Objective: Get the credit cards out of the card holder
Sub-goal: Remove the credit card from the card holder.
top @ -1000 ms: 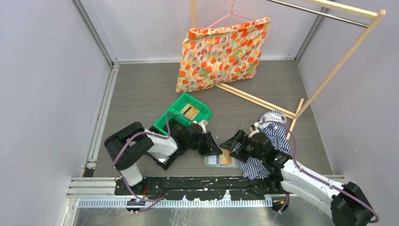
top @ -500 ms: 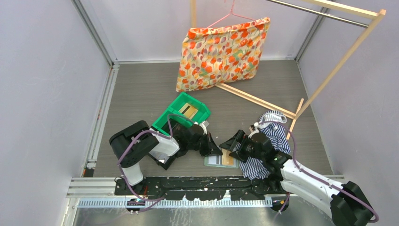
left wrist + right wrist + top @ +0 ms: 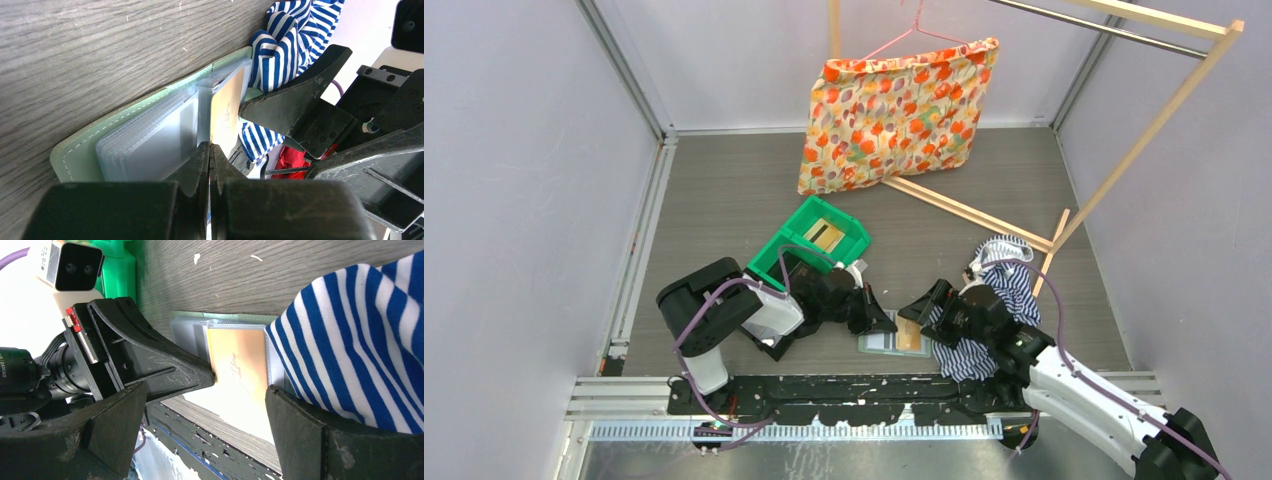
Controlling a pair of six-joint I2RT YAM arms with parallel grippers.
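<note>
The sage-green card holder (image 3: 876, 342) lies open on the table, its clear sleeves (image 3: 150, 140) fanned out. A tan-gold credit card (image 3: 908, 337) sits in a sleeve on its right half. My left gripper (image 3: 885, 322) reaches in from the left. Its fingertips (image 3: 209, 148) are shut on the near edge of that tan card (image 3: 227, 107). My right gripper (image 3: 920, 307) hovers over the holder's right side, wide open. In the right wrist view its jaws straddle the tan card (image 3: 240, 365) and the holder's green rim (image 3: 220, 316) without touching. Another tan card lies in the green bin.
A blue-and-white striped shirt (image 3: 996, 298) lies against the holder's right edge. A bright green bin (image 3: 814, 240) and a black tray (image 3: 769, 338) sit behind my left arm. A floral bag (image 3: 894, 110) hangs on a wooden rack (image 3: 1124, 150) at the back.
My left gripper has closed fully at the tan card's edge. The right arm has shifted slightly to the right, still open.
</note>
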